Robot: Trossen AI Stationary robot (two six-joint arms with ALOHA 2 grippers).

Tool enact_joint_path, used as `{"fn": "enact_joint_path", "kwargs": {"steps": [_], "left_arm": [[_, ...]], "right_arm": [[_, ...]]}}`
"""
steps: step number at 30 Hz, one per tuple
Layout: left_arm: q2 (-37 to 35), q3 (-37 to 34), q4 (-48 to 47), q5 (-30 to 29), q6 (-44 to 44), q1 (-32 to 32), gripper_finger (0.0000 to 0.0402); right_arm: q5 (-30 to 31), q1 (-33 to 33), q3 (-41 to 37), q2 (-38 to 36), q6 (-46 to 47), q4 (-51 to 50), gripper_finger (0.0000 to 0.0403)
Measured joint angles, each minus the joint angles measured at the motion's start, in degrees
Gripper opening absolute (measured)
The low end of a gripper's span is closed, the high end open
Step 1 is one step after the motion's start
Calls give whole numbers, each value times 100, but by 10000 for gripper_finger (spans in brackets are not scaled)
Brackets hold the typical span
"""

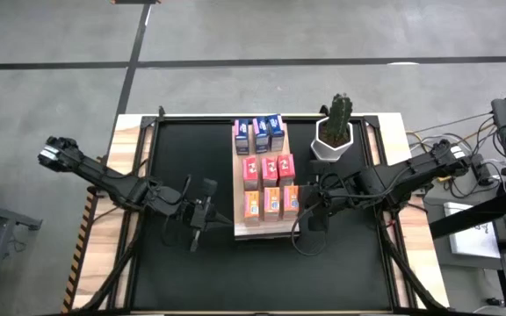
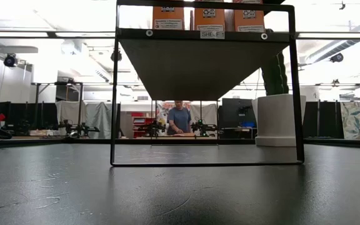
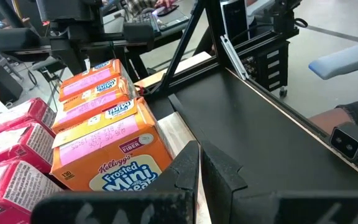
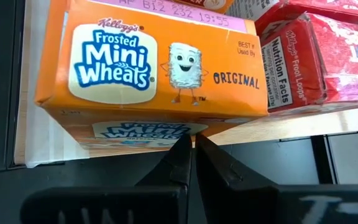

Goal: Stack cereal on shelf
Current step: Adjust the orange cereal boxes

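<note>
1. The left gripper [image 1: 197, 218] sits high over the black mat [image 1: 191, 272], just beside the left side of the shelf [image 1: 242, 230]. Its fingers [image 3: 188, 171] are pressed together and hold nothing.
2. The right gripper [image 1: 310, 213] sits just beside the right side of the shelf. Its fingers [image 4: 180, 163] are also together and empty, their tips very near an orange box [image 4: 148, 68].
3. The cereal boxes [image 1: 268, 167] lie on the shelf in three rows: blue ones at the back, red ones in the middle, orange ones at the front.
4. A cactus [image 1: 334, 130] in a white pot stands near the shelf's back right corner.
</note>
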Motion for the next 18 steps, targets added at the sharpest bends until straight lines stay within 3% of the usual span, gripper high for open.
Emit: {"fn": "enact_joint_path", "kwargs": {"steps": [18], "left_arm": [[2,0,-3,-3,2,0,0]], "right_arm": [[115,0,-2,-13,-249,-71,12]]}}
